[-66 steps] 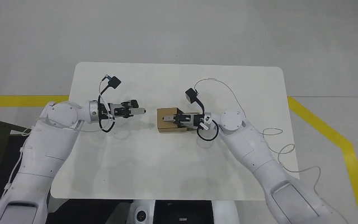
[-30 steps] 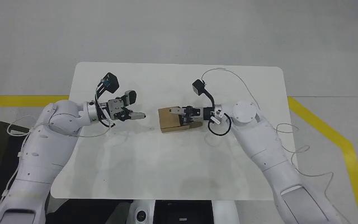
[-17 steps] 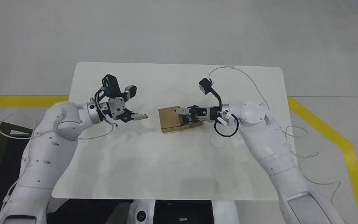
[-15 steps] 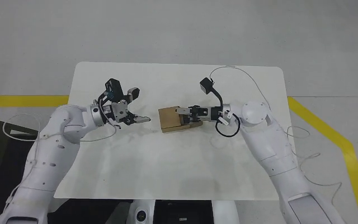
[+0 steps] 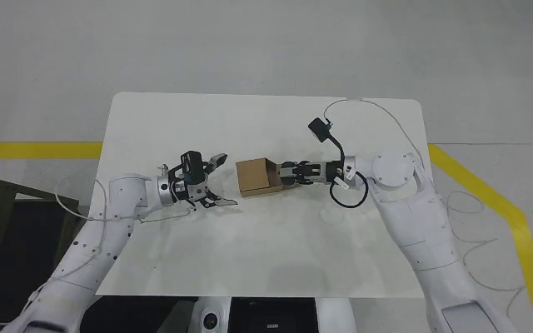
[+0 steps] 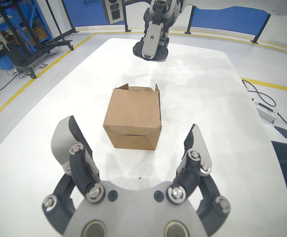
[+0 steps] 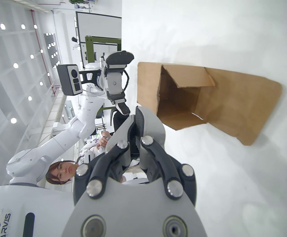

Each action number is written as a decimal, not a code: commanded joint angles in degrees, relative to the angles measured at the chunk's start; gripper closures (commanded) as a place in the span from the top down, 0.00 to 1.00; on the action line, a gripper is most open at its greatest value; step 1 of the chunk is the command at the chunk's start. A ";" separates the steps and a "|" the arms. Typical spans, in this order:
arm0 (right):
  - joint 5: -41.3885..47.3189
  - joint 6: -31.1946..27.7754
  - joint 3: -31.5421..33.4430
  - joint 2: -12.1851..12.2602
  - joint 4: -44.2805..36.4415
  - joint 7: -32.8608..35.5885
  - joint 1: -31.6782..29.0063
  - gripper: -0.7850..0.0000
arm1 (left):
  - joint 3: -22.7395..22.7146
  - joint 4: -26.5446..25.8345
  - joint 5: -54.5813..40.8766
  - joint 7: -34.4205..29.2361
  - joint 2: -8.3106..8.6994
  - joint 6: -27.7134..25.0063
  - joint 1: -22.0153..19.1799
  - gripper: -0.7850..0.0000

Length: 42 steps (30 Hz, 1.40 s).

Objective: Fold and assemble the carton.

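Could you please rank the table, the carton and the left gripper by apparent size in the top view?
Largest: table.
Then the carton and the open left gripper, which cover about the same area, so I would not rank those two.

Clearly a robotics lab or test hall. Marked out with yellow floor tape [image 5: 50, 150] on grey flooring [image 5: 250, 42], fenced by blue partition panels [image 6: 215, 16], stocked with a wheeled black equipment rack [image 6: 51, 42]. Lit by rows of round ceiling lamps [image 7: 15, 65] above a white work table [image 5: 250, 116].
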 commanded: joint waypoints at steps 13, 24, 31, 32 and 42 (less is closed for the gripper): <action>-2.45 3.54 0.26 1.48 0.06 0.15 -3.93 0.00 | 5.36 4.38 -5.17 -4.34 -2.28 2.08 -3.98 1.00; -0.63 0.18 -4.50 0.58 6.74 -3.21 -0.54 0.00 | 8.16 5.99 -9.71 -11.41 -3.91 3.15 -6.93 1.00; 1.15 -2.01 -7.36 -0.17 10.19 -4.43 1.66 0.00 | 9.21 6.43 -10.75 -13.20 -4.49 2.45 -7.83 1.00; 1.42 -2.29 -7.73 -0.28 10.64 -4.63 1.94 0.00 | 9.30 6.43 -10.77 -13.33 -4.54 2.33 -7.90 1.00; 3.76 -5.05 -11.75 -1.61 14.46 -6.08 4.91 0.00 | 9.45 6.08 -10.79 -13.61 -4.81 1.64 -8.15 1.00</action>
